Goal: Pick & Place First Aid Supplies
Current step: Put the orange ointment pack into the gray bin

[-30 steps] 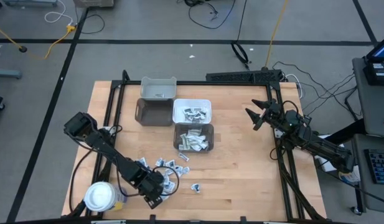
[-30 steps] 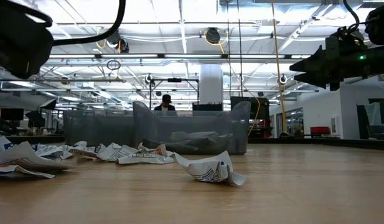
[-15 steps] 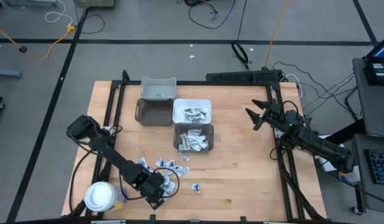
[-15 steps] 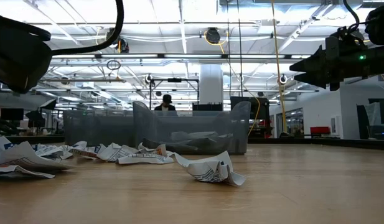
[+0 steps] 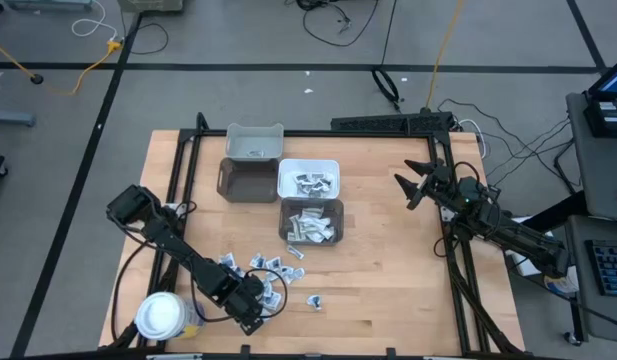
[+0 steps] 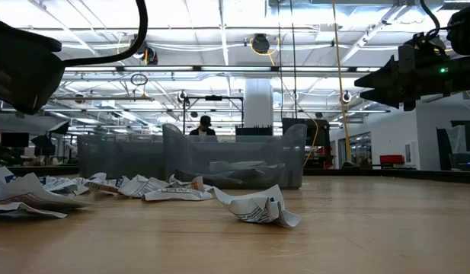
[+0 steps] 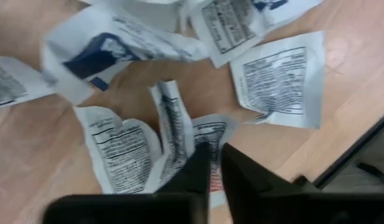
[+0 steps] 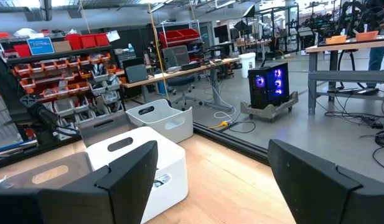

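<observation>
At seven o'clock on the table (image 5: 388, 280), the left gripper (image 7: 214, 163) pinches nearly shut on a packet (image 7: 173, 134), its far end hidden. Loose packets (image 5: 263, 270) overlap, uncountable. Four bins (image 5: 253, 140). Right gripper (image 5: 413, 185), at three o'clock, gapes wide, empty.

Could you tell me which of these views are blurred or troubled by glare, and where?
Left wrist view: the near packets and the left gripper are soft, the upper packets smeared. Low view: bright ceiling lights wash out the top, and the dark arm at the upper left is out of focus. High view: evenly lit. Right wrist view: the right gripper is slightly soft, the room sharp.
</observation>
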`<state>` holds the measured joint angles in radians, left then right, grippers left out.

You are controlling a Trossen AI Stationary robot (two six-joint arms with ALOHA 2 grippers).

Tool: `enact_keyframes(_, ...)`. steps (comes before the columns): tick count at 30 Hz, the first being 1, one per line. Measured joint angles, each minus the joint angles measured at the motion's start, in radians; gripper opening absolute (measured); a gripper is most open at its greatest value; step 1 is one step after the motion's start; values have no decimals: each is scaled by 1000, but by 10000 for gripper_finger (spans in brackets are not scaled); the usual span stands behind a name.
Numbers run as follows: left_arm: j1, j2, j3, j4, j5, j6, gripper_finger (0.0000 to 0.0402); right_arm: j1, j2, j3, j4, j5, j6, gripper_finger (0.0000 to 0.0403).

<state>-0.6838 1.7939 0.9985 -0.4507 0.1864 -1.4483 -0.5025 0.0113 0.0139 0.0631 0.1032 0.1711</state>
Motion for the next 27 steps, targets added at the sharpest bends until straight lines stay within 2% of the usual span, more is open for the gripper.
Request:
enact_keyframes(2, 0, 0, 0, 2, 0, 3, 10, 0, 0, 0, 0, 0, 0, 297)
enact_keyframes(9, 0, -36, -2, -1, 55, 46, 2, 0, 0, 0, 0, 0, 0, 297)
enact_keyframes(17, 0, -250, 6, -61, 65, 168, 1, 0, 0, 0, 0, 0, 0, 297)
enact_keyframes(27, 3, -508, 6, -353, 71, 317, 1, 0, 0, 0, 0, 0, 0, 297)
